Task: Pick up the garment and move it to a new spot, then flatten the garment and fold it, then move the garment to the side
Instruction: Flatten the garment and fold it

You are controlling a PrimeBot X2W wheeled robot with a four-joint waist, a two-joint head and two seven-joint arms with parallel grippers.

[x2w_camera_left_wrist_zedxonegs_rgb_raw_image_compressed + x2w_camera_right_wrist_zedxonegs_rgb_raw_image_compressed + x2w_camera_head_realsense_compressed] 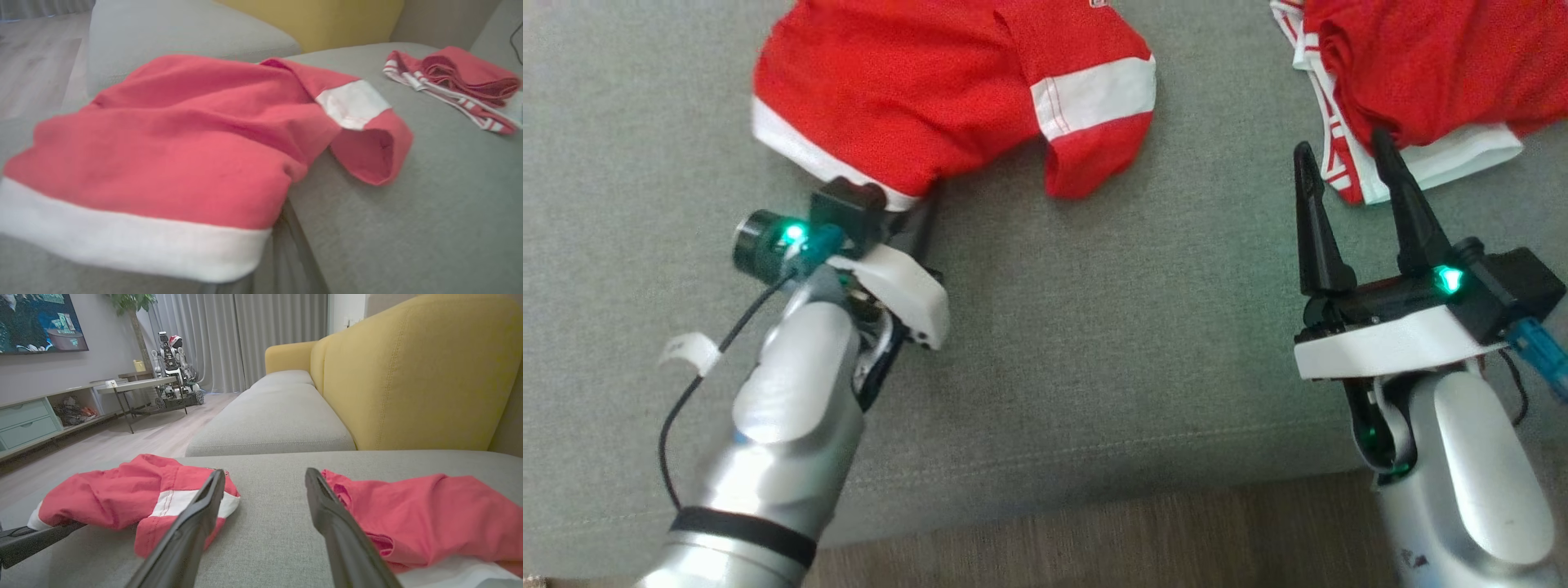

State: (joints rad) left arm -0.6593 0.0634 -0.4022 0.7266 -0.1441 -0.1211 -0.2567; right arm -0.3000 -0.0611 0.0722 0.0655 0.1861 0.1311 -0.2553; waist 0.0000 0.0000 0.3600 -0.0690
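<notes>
**A:** Far left of the grey fabric sofa seat (1094, 343) first. Left gripper (920, 214)?

**B:** Low on the seat's left half, dark fingers (923, 224) tucked under the white hem band (122, 241) of the red short-sleeved jersey garment (907, 90). Tips buried in cloth, clenched on the hem.

**A:** And the garment itself?

**B:** Lying bunched on the seat's left half, towards the back. Hem nearest the seat's front edge, white-banded red sleeve (1094, 98) flopped towards the seat's middle. Not flat, not folded yet.

**A:** Best way through the step in hand, then?

**B:** Judging by the lie, a pick-up at the hem. Take both layers of the band deep between the fingers, not just the top one. Lift straight up off the seat before travelling, to avoid dragging the sleeve into a twist. Set down on the bare middle of the seat, with room all round for flattening.

**A:** Further right?

**B:** Right gripper (1342, 147) hovering over the seat's right half, released, jaws spread wide, holding nothing. Beyond its tips, at the seat's right rear, a second red-and-white folded garment (1437, 73). Keep the carried cloth away from that pile. Bring the right gripper over to the opposite hem corner for the spread.
</notes>
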